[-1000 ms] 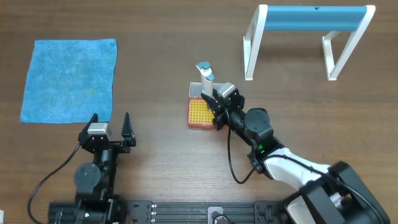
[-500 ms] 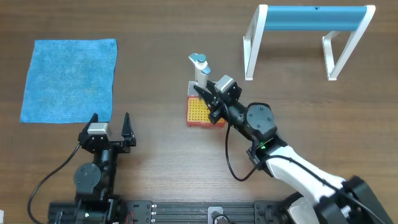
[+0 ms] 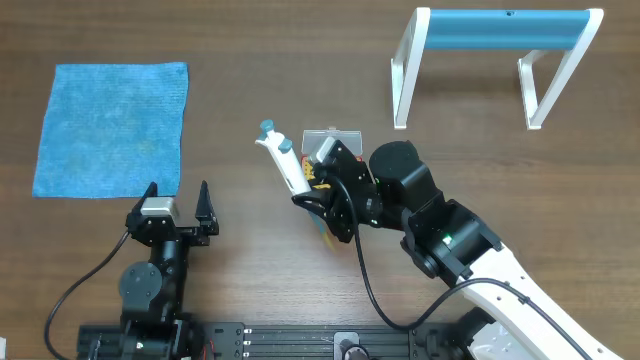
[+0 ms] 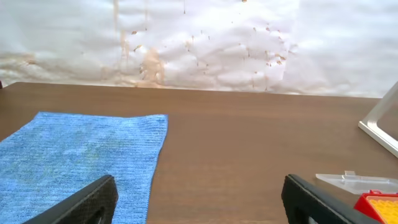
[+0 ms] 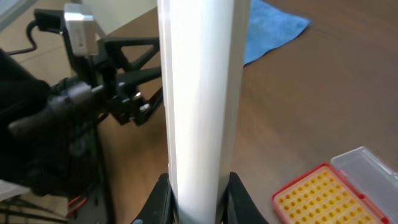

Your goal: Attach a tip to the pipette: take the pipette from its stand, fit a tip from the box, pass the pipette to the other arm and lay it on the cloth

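Note:
My right gripper (image 3: 312, 196) is shut on the white pipette (image 3: 286, 164), which hangs tilted above the table with its blue-capped top toward the left. In the right wrist view the pipette's body (image 5: 202, 93) stands between my two fingers (image 5: 159, 200). The red tip box (image 5: 326, 194) with yellow tips lies beneath and beside it, its clear lid (image 3: 335, 134) open at the back. My left gripper (image 3: 178, 196) rests open and empty near the front left, just below the blue cloth (image 3: 110, 128). The left wrist view has the cloth (image 4: 81, 155) and the tip box (image 4: 380, 206).
The pipette stand (image 3: 500, 32), a white frame with a blue bar, stands at the back right. Bare brown table lies between the cloth and the tip box. The left arm (image 5: 93, 81) faces the pipette in the right wrist view.
The right arm has lifted the pipette off the tip box and swung it left, tilting it over. The left arm has kept still.

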Robot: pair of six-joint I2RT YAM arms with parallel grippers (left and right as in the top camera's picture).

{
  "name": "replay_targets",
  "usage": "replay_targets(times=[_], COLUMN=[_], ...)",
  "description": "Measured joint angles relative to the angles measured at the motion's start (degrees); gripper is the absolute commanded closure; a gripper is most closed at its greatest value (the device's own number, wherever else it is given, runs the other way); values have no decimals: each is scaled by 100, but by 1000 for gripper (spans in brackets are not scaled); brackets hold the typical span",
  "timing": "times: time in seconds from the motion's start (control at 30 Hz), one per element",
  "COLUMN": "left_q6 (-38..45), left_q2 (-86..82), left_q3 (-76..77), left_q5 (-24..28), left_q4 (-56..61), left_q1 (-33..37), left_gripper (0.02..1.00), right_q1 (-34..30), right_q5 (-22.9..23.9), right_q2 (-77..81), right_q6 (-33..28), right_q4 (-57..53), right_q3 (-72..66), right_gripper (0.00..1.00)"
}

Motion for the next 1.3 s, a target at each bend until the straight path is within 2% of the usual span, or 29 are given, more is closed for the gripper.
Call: replay_targets(times=[0.2, 0.67, 0.9, 0.97, 1.07, 1.1, 1.17, 1.3], left_q6=[2, 0, -72, -638, -2347, -2538, -3672, -4686], left_q2=[0, 0, 0, 0, 0, 0, 0, 2], left_q3=[0, 0, 0, 0, 0, 0, 0, -13], left_q5=[0, 0, 74, 400, 1187, 1296, 1937, 2830], left_q4=[0, 0, 0, -17, 39, 48, 116, 697], left_q1=[0, 0, 0, 0, 0, 0, 0, -2], left_gripper=[161, 163, 161, 161, 161, 161, 161, 161], right_q1=[9, 7, 7, 7, 7, 7, 7, 7], right_q5=[-304, -407, -376, -358, -356, -356, -356, -358], right_q2=[76, 94, 94, 94, 94, 94, 94, 94], right_q6=[686, 1958, 2177, 2205, 2218, 2218, 2218, 2223], right_q4=[-278, 861, 1071, 1071, 1069, 1069, 1069, 1001], right_q3=[20, 20, 22, 20, 20, 20, 22, 22], right_gripper=[928, 930, 930, 930, 930, 930, 930, 928])
